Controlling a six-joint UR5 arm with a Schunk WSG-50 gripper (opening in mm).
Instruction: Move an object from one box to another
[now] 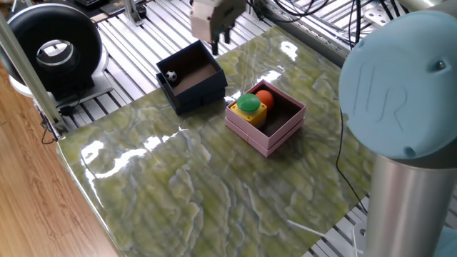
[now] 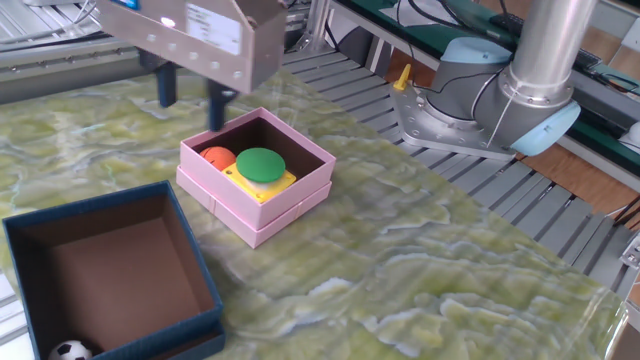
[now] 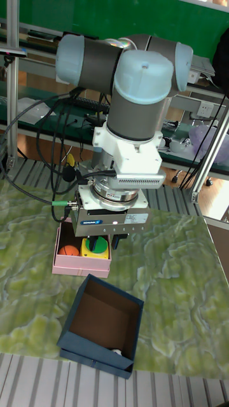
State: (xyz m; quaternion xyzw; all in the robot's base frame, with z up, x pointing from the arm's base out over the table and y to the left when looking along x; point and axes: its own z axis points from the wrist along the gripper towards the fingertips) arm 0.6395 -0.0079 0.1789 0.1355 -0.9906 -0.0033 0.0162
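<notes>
Above navy box (image 1: 191,77), gripper (image 2: 190,92) held released, nothing grasped; small ball (image 1: 171,74) seen in box corner.

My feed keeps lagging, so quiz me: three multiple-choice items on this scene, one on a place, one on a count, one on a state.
1. Where does the small soccer ball lie?
A. In a corner of the navy box
B. In the pink box
C. On the bare table

2. How many things lie in the pink box?
A. None
B. Two
C. Four

3. What state is the gripper in?
A. Shut on the orange ball
B. Shut on the soccer ball
C. Open and holding nothing

Answers:
1. A: the soccer ball sits in a corner of the navy box.
2. B: the pink box holds an orange ball and a green-topped yellow button.
3. C: the gripper hangs above the table with its fingers apart and nothing between them.
</notes>
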